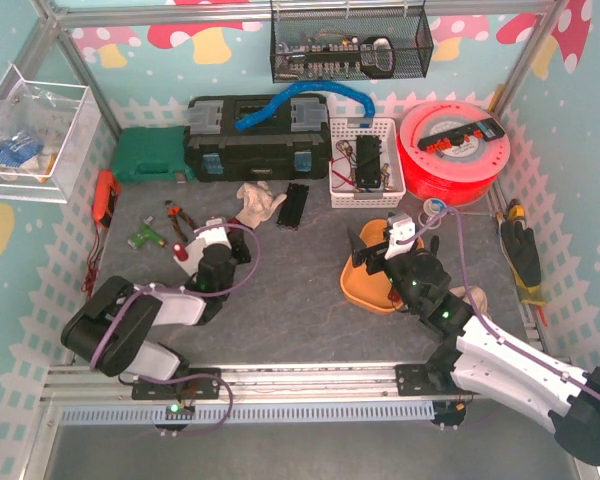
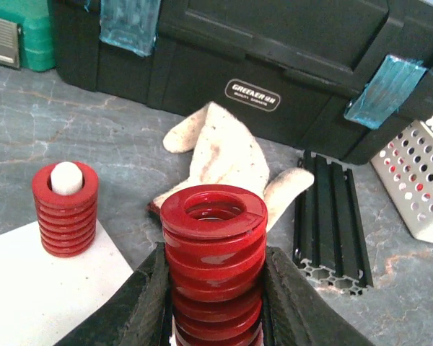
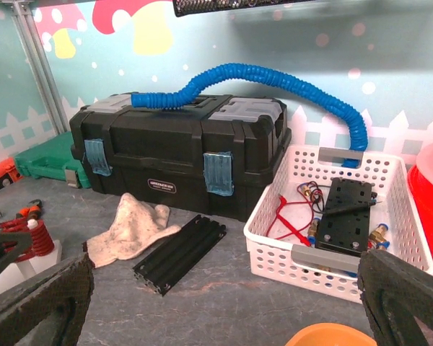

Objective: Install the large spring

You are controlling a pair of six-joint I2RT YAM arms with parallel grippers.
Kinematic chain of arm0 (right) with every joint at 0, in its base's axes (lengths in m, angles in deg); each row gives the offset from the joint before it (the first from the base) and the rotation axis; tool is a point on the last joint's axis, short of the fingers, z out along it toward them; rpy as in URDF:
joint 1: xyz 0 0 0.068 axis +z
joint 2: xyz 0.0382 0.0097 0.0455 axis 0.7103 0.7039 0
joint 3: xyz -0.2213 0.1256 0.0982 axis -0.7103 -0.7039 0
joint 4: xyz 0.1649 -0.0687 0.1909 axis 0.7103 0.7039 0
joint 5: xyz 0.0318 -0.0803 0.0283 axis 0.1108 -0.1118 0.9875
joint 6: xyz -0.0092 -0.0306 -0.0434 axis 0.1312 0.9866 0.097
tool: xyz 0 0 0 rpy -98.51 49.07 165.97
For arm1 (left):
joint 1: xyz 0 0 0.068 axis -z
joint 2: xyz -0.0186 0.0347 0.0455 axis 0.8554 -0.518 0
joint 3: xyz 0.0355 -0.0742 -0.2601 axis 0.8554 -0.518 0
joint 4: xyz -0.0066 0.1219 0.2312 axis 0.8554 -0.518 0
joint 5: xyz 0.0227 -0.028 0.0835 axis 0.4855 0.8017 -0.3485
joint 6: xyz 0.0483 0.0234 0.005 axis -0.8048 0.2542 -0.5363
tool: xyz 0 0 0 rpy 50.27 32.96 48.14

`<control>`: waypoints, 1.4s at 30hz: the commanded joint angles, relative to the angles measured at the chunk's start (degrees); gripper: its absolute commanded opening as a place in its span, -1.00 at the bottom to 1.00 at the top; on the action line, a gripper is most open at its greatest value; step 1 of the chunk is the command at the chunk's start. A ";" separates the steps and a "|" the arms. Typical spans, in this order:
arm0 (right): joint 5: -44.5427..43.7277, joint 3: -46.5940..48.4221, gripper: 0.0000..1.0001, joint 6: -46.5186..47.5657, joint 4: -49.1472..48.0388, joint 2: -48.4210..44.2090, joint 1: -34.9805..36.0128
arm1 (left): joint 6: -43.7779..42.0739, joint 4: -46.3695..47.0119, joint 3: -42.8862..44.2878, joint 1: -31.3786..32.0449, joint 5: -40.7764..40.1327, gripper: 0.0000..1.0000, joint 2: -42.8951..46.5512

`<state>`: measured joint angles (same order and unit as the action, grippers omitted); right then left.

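Observation:
The large red spring [image 2: 213, 245] stands upright between my left gripper's [image 2: 213, 306] black fingers [image 2: 141, 303], which are shut on its lower coils. To its left a smaller red spring [image 2: 66, 209] sits on a white peg on a white base [image 2: 29, 288]. In the top view my left gripper [image 1: 206, 245] is at the table's left centre, by the white base [image 1: 214, 236]. The small spring also shows in the right wrist view [image 3: 30, 239]. My right gripper [image 3: 224, 310] is wide open and empty, above the orange bowl [image 1: 363, 287].
A black toolbox [image 1: 257, 135] with a blue hose stands at the back. A dirty white glove [image 1: 260, 203] and a black aluminium extrusion [image 1: 296, 204] lie before it. A white basket [image 1: 365, 160], a red spool [image 1: 453, 150] and a green case [image 1: 150, 155] line the back.

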<state>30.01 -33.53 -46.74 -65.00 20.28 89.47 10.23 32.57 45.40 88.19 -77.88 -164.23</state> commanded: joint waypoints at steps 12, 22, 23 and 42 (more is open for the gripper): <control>0.64 -1.04 0.97 0.62 -1.41 -1.39 -0.60 | 4.21 -4.88 1.14 -1.73 -2.87 -1.00 3.23; 0.76 -1.09 0.97 0.57 -1.42 -1.59 -0.70 | 4.58 -3.80 0.23 -2.22 -3.32 -1.00 2.33; 0.87 -1.09 0.97 0.54 -1.44 -1.51 -0.70 | 4.53 -3.73 0.15 -2.23 -3.72 -1.00 2.33; 1.30 -1.19 0.97 0.22 -1.48 -1.50 -1.05 | 5.08 -1.67 -0.37 0.38 -4.03 -1.00 -0.81</control>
<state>31.08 -33.96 -46.76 -65.13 19.58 88.75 14.15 28.85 45.61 87.03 -80.59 -163.23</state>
